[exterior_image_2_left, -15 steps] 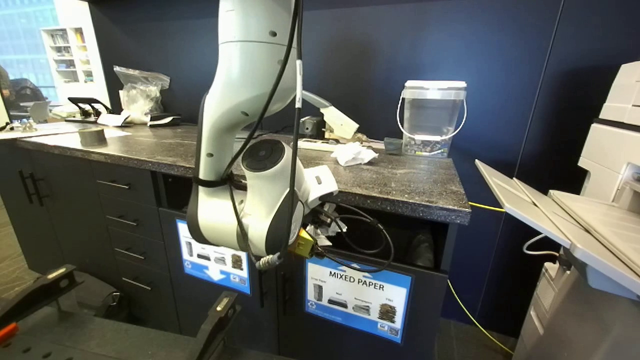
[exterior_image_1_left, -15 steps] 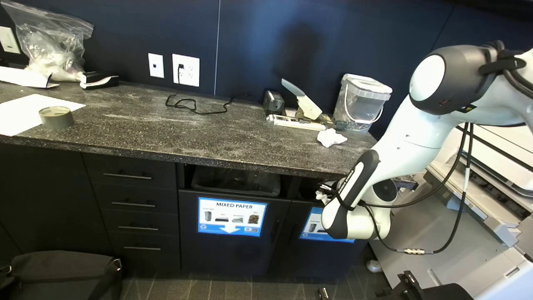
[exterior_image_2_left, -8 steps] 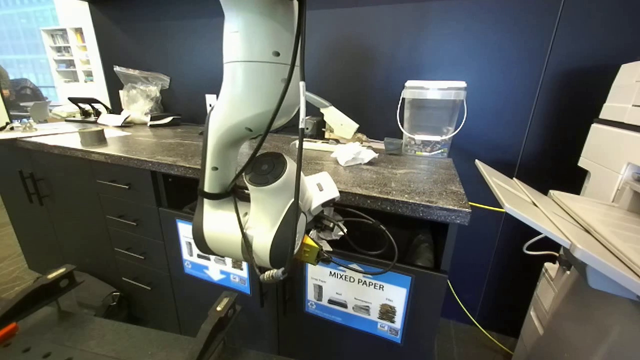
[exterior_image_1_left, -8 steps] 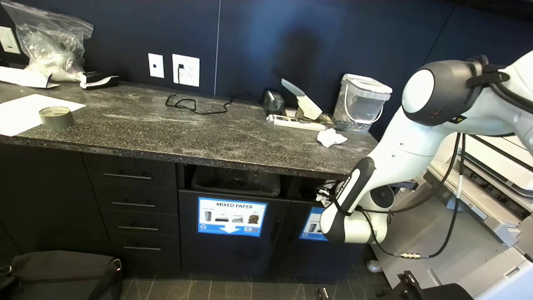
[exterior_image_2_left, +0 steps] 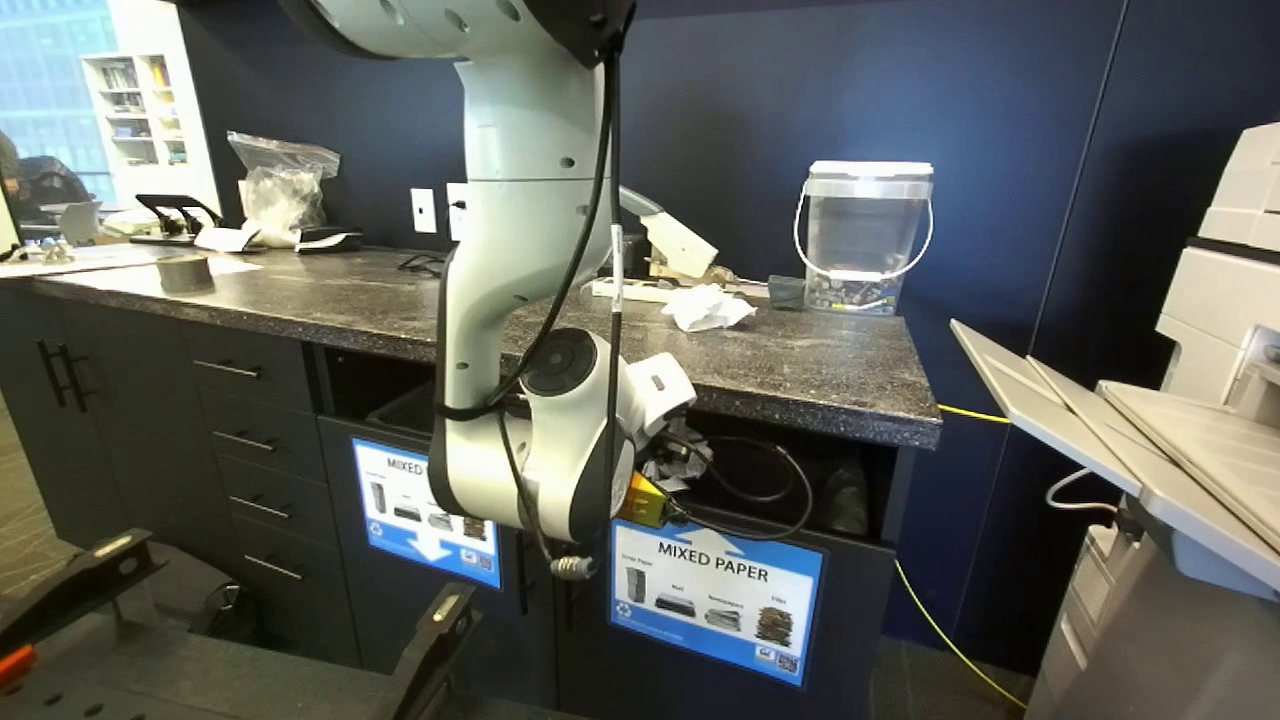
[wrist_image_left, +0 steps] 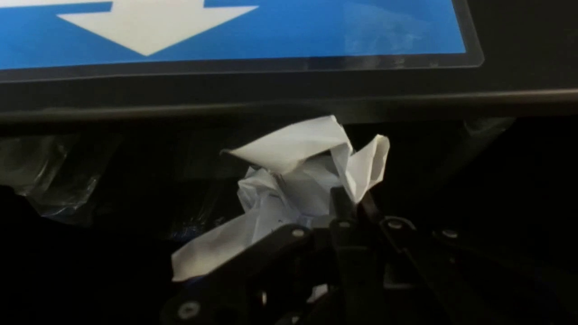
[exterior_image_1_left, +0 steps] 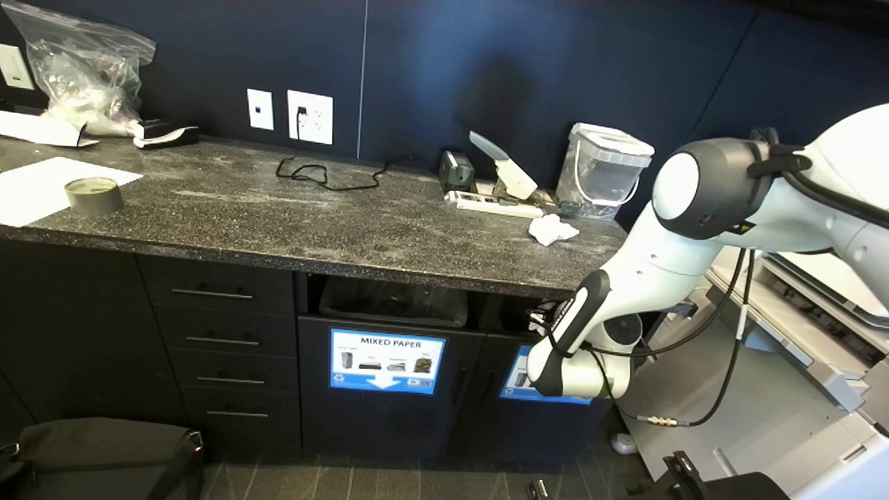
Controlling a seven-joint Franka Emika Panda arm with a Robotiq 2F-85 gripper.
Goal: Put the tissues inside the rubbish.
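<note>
Tissue point(wrist_image_left: 309, 189), white and crumpled, is jutting toward ten o'clock from the gripper point(wrist_image_left: 355, 204) in the wrist view, where the closed fingers point(wrist_image_left: 342, 208) are pinching its edge and a blue sign point(wrist_image_left: 293, 38) is showing at eleven o'clock. In an exterior view, a second tissue point(exterior_image_1_left: 552, 230) is lying on the counter point(exterior_image_1_left: 389, 222), a lidded bucket point(exterior_image_1_left: 601, 177) is standing near it between one and two o'clock, and the arm point(exterior_image_1_left: 649, 262) is covering much of the gripper. In an exterior view, the pinched tissue is sitting at the opening of the bin cabinet point(exterior_image_2_left: 855, 600), inside or just in front, unclear which, at six o'clock from the second tissue.
</note>
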